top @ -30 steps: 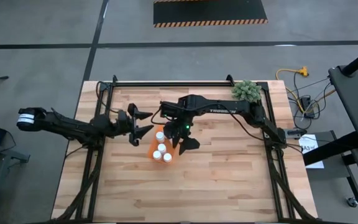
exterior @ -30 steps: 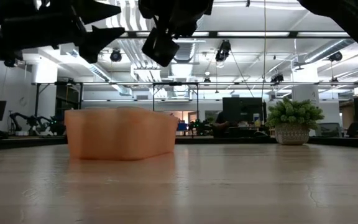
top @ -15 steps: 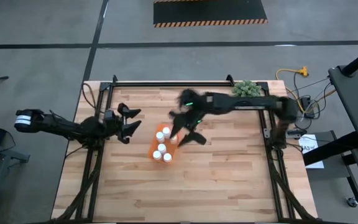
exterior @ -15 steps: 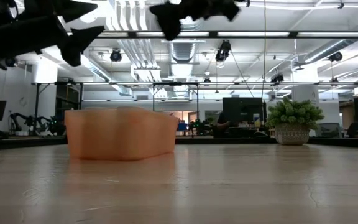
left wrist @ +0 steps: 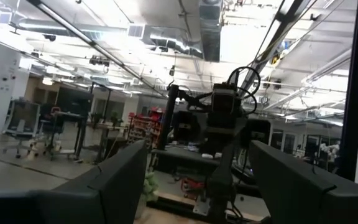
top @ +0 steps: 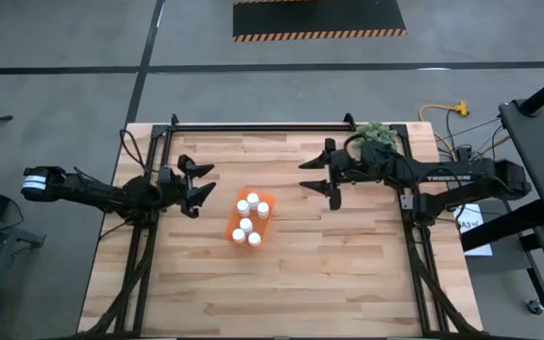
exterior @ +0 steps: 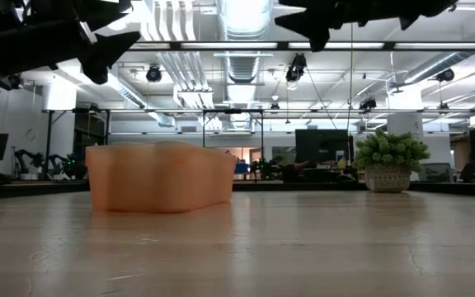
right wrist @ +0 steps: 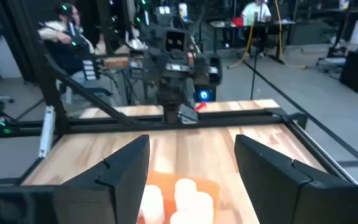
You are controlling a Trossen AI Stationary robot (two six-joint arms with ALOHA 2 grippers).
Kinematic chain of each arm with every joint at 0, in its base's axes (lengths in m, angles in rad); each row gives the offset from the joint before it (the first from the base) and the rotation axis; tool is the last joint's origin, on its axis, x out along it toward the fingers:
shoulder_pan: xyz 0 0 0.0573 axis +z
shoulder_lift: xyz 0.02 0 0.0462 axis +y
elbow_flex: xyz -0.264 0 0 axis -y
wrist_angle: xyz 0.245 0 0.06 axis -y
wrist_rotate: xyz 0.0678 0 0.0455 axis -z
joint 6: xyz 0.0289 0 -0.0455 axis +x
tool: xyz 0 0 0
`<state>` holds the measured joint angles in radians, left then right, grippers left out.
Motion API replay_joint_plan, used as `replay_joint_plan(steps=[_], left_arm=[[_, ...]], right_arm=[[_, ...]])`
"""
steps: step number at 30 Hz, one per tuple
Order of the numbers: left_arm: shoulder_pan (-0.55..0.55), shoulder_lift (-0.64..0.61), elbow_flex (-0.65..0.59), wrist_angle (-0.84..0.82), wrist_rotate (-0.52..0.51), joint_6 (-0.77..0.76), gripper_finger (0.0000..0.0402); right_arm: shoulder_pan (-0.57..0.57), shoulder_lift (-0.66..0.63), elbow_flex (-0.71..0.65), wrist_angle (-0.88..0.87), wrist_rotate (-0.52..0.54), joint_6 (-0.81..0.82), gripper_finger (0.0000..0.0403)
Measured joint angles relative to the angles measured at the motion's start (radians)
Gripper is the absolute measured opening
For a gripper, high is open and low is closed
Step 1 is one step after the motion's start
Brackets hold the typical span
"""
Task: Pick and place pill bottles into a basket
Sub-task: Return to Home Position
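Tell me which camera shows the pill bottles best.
The high view. Looking straight down, it shows the pill bottles as separate white caps inside the basket. The low view shows only the basket's translucent wall. The right wrist view catches a few caps at its edge; the left wrist view shows none.

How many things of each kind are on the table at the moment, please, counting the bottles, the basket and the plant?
Pill bottles: 6, all inside the basket
Orange basket: 1
Green plant: 1
Total: 8
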<state>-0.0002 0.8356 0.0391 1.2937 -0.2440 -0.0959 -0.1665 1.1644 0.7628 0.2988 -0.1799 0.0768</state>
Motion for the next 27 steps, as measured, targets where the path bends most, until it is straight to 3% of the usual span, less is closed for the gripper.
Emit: replay_joint_plan(steps=[5,11,19,27], left_arm=[[0.000,-0.001,0.014,-0.031,0.000,-0.003,0.0265],[0.000,-0.022,0.086,-0.247,0.001,0.000,0.0265],[0.000,-0.254,0.084,-0.515,0.000,-0.001,0.0265],[-0.001,-0.422,0.084,-0.664,-0.001,0.000,0.0265]], right_arm=[[-0.001,-0.007,-0.027,0.005,0.001,0.022,0.0226],[0.003,0.028,-0.028,0.032,-0.003,0.027,0.0226],[0.003,0.007,-0.049,0.036,-0.003,0.021,0.0226],[0.005,-0.080,-0.154,0.217,-0.003,-0.002,0.0226]])
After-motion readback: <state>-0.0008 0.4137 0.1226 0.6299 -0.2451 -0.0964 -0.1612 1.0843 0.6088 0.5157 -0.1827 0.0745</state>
